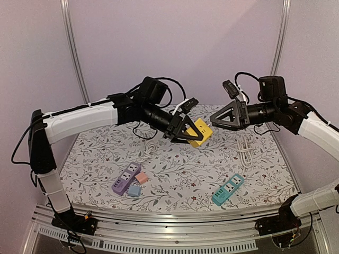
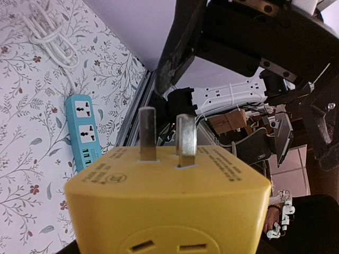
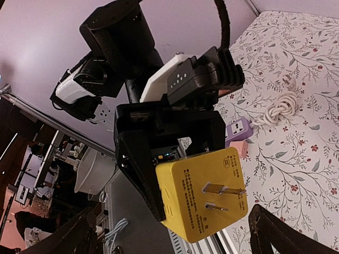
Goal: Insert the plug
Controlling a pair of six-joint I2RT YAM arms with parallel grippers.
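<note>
Nearest me on the table (image 1: 175, 174), a teal strip (image 1: 228, 189) and a purple strip (image 1: 126, 178) lay sockets up, ready for a plug. Farther back, my left tool (image 1: 185, 129) was clamped on the yellow plug (image 1: 200, 132) in mid-air, prongs toward the right tool (image 1: 225, 117), which was spread wide and empty. Probably for a regrasp. The white cord (image 1: 244, 148) beneath wasn't blocking, I judged.

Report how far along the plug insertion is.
Done: the yellow adapter is off the table, clamped in the left gripper. In hand: it hangs in mid-air, bare prongs facing the open right gripper, which holds nothing. Left: the insertion itself; the teal power strip and purple power strip lie on the table with no plug in either.
</note>
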